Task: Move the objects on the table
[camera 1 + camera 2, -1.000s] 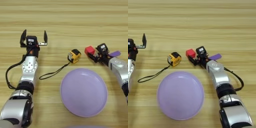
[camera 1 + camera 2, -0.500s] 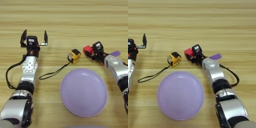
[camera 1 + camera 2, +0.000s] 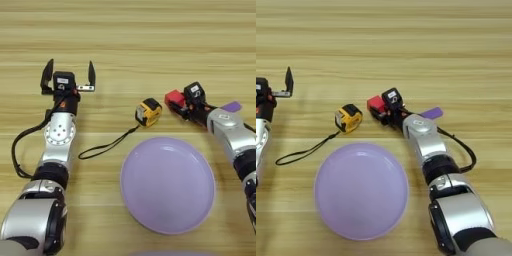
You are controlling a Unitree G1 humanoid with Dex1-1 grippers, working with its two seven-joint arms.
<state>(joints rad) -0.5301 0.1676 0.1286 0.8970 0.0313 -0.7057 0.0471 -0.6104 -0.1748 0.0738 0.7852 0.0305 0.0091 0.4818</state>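
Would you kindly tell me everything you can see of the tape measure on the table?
The tape measure is a small, boxy case, yellow with black trim, and looks like plastic. It lies on the wooden table just beyond the rim of the lilac plate, apart from it. A thin black wrist cord trails from it toward the left arm, ending in a loop. Nothing grips it; the red cube sits to its right.

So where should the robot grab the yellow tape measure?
Probably by the tape measure's body, not the thin black cord trailing toward the robot's left. Come from above, with a finger on each flat side: the case stands alone on the table, clear of the plate. The open left pincer has free space toward it.
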